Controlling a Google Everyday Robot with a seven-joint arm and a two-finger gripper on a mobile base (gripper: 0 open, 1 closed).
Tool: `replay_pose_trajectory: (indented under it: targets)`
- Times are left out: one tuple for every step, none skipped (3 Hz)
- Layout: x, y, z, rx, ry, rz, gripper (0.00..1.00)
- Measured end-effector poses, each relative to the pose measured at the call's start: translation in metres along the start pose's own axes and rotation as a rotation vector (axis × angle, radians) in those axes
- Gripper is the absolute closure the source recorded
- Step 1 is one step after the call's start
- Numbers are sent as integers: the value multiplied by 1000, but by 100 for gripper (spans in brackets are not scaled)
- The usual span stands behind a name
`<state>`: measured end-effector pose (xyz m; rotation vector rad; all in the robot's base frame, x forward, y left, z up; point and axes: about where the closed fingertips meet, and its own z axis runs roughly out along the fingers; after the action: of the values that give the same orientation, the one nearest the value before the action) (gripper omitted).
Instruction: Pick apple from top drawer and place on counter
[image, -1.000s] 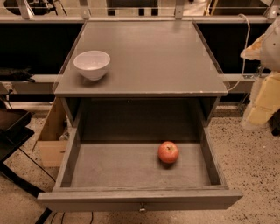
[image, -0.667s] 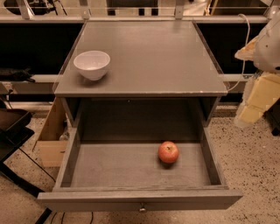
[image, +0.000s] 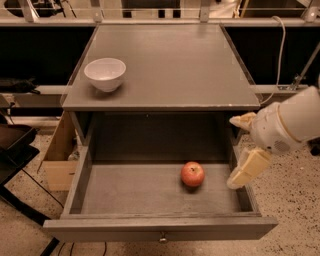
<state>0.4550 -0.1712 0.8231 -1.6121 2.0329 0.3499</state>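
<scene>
The apple (image: 192, 174), small and red with yellowish patches, lies on the floor of the open top drawer (image: 160, 231), right of its middle. The drawer is pulled fully out, with a small metal knob on its front panel. The counter (image: 180, 65) is the flat grey top of the cabinet above it. My gripper (image: 240, 149) comes in from the right at the drawer's right wall. It is open and empty, with one cream finger (image: 242, 121) up by the counter's edge and the other finger (image: 246, 170) low over the drawer's wall, a little right of the apple.
A white bowl (image: 105, 74) stands on the counter's left front part. A cardboard box (image: 59, 159) sits on the floor left of the cabinet, beside a dark stand (image: 15, 150). A rail and a white cable (image: 279, 55) run behind at the right. The floor is speckled.
My gripper and arm have moved left and down from beside the cabinet to the drawer's right wall, closer to the apple. The apple and bowl have not moved.
</scene>
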Motion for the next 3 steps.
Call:
replay_pose_trajectory:
  targets:
    - [10, -13, 44, 18, -117, 7, 0]
    - [20, -39, 94, 52, -186, -2, 0]
    - [24, -43, 130, 44, -196, -5, 0]
